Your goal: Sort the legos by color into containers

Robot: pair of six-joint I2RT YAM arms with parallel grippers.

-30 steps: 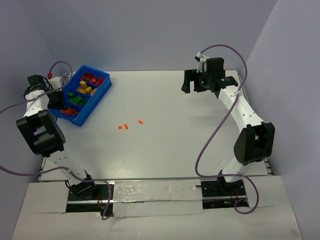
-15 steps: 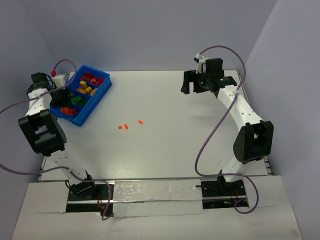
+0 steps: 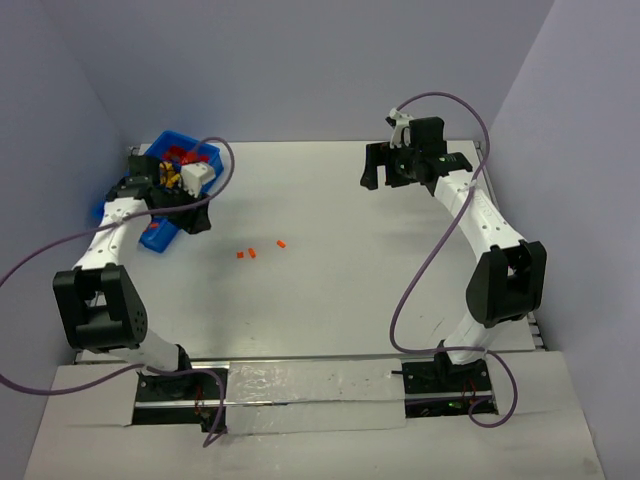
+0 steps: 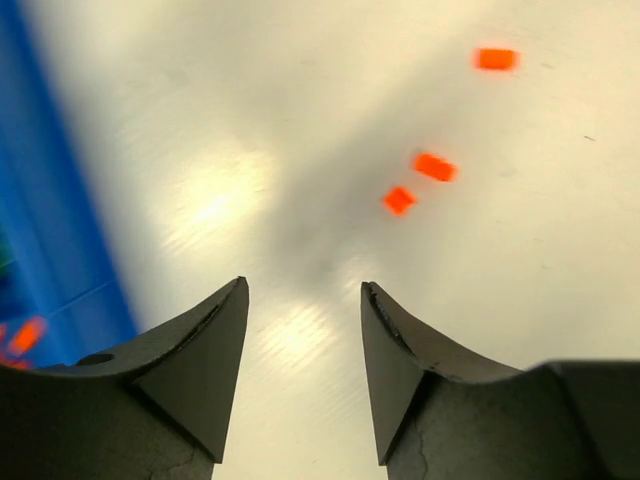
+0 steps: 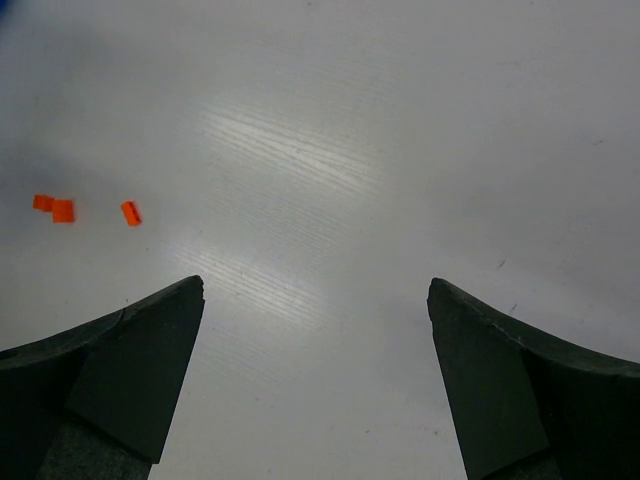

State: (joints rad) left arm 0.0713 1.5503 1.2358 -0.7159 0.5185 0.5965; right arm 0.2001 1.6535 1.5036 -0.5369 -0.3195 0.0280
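White table (image 3: 340, 280) carries all items. The blue plastic bin (image 3: 158, 242), holding red, yellow and green legos (image 3: 180, 154), lies just beside the left gripper (image 4: 303, 285), on its left. That gripper's jaws are parted and empty. The right gripper (image 5: 315, 285) is spread wide and empty. Three tiny orange bits (image 4: 434, 166) lie ahead-right of the left fingertips and far ahead-left of the right gripper.

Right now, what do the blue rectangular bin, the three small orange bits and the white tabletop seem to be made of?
The blue rectangular bin looks like moulded plastic: uniform colour, thin walls. The small orange bits are probably hard plastic: vivid colour, blocky edges, too small for surface detail. The white tabletop is smooth and semi-gloss, with streaky reflections; laminate or painted board, cannot tell.
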